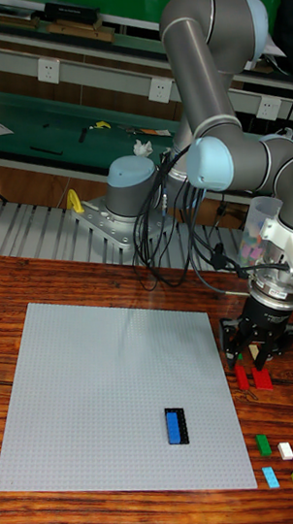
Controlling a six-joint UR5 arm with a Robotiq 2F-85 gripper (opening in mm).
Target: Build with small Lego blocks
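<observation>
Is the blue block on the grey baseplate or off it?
On it. The blue block lies on top of a black piece on the grey baseplate, well inside its right edge.

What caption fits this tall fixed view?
UR5 gripper hovers over red Lego bricks beside a gray baseplate holding one blue brick.

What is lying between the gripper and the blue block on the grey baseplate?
In the tall fixed view, only bare grey baseplate and a strip of wooden table lie between the gripper and the blue block. No other brick sits there.
</observation>
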